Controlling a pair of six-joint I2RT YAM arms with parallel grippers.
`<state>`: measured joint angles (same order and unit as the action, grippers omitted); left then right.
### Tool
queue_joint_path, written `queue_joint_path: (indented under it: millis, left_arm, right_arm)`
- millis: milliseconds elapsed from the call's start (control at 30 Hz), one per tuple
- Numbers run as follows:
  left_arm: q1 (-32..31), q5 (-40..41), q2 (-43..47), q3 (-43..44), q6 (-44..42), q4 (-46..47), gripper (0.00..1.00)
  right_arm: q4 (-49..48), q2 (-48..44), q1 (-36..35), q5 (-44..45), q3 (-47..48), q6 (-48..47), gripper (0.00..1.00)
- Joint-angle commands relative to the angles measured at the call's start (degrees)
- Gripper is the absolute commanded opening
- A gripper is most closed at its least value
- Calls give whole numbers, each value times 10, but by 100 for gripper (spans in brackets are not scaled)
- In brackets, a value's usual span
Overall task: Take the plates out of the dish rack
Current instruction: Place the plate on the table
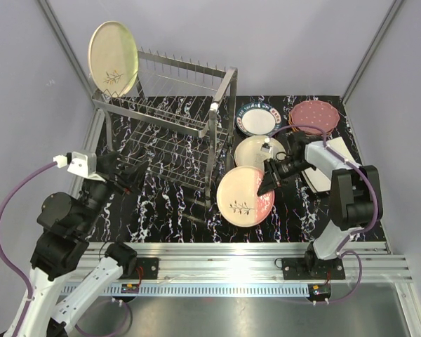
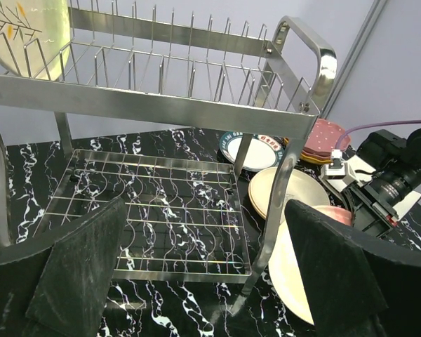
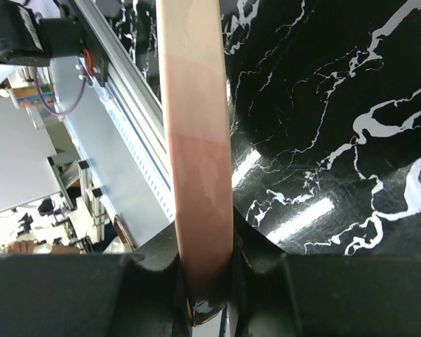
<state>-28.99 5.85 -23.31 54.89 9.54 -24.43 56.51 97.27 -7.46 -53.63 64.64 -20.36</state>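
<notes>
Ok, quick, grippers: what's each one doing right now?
Left gripper: open, holding nothing.
Right gripper: shut on the rim of the pink-and-cream plate.

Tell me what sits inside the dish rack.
One cream round plate stands upright in the upper tier of the dish rack, at its far left end. The lower tier shows only bare wire. Rails cover the plate's bottom edge.

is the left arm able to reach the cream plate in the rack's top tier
Probably yes: the left gripper is open, nothing crowds the cream plate, though it stands at the far corner of the dish rack.
</notes>
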Motion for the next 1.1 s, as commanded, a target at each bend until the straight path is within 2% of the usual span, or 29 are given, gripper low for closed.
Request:
queue_joint_path:
  millis: [0, 400, 500, 633, 733, 833, 1067]
  left_arm:
    - [0, 16, 5, -4, 6, 10, 99]
    - [1, 19, 10, -11, 7, 13, 99]
    - [1, 21, 13, -10, 7, 13, 99]
    - [0, 25, 21, -13, 7, 13, 99]
    - [0, 26, 24, -13, 6, 11, 99]
    - [0, 27, 24, -14, 4, 10, 99]
    - [0, 31, 26, -11, 1, 7, 99]
  right_arm:
    - [1, 12, -14, -41, 35, -10, 1]
    - [5, 61, -52, -13, 51, 5, 7]
    - [8, 73, -52, -10, 53, 10, 12]
    - [15, 79, -52, 1, 51, 10, 27]
    - [11, 72, -51, 8, 51, 13, 34]
    - [10, 68, -51, 21, 50, 14, 48]
    - [11, 66, -51, 51, 51, 16, 66]
